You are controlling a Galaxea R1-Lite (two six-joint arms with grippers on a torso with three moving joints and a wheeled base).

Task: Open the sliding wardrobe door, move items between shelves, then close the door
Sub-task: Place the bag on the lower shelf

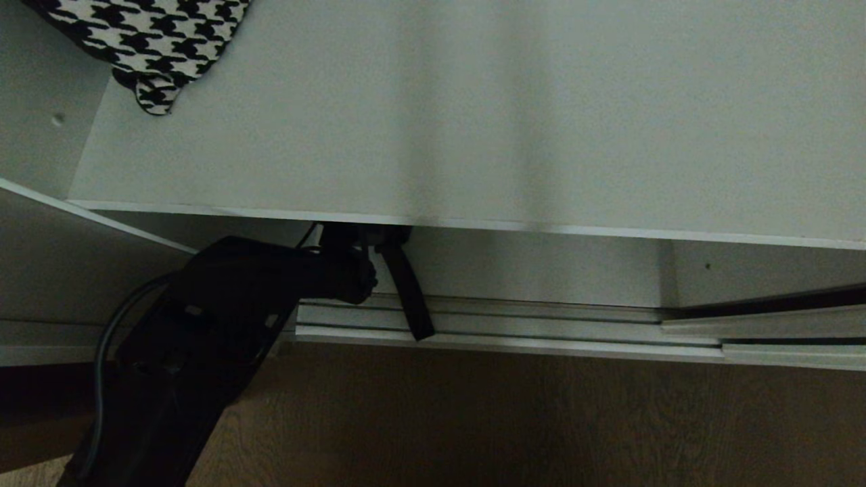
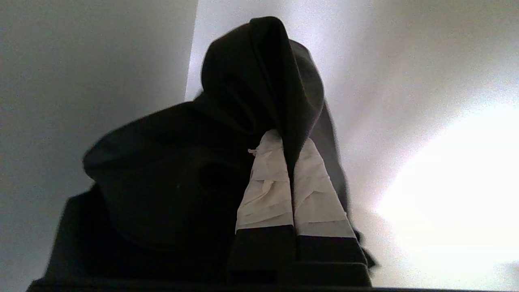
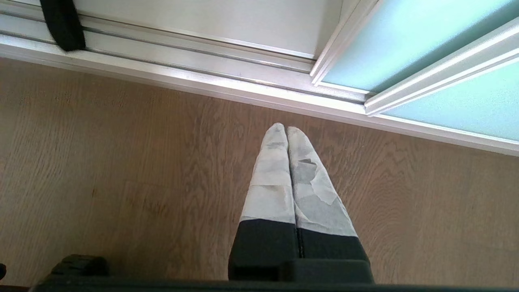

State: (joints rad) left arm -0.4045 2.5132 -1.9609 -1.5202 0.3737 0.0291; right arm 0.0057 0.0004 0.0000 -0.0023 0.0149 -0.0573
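The upper shelf (image 1: pixel 473 122) fills most of my head view and blocks my sight of my own left gripper (image 2: pixel 292 162), which is tucked just under the shelf's pale front edge at about seven o'clock. Only my left arm (image 1: pixel 203 325) shows, a black bulk rising from seven o'clock toward that edge. The houndstooth bag (image 1: pixel 149 40) lies on the shelf at eleven o'clock, partly cut off by the frame. Below the edge run the ribbed silver floor track (image 1: pixel 507 325) and, nearer me, the wooden floor (image 1: pixel 507 419).

My left fingers (image 2: pixel 267 190), wrapped in pale tape, are pressed together on the black pouch bag (image 2: pixel 182 174): a fold of its fabric goes between them, and the dark body bulges beside and above them. Its black strap (image 1: pixel 409 291) hangs down from beneath the shelf edge and across the track, ending at about six o'clock in the head view. White wardrobe walls surround the bag in the left wrist view.

My right gripper (image 3: pixel 287 132) points down at the wooden floor, well apart from everything, its taped fingers (image 3: pixel 271 178) closed together on nothing. In its view the strap's end lies over the track at eleven o'clock, and the sliding wardrobe door (image 3: pixel 405 44), frosted blue-green in its thin pale frame, stands pushed aside at two o'clock, leaving the wardrobe open in front of me.
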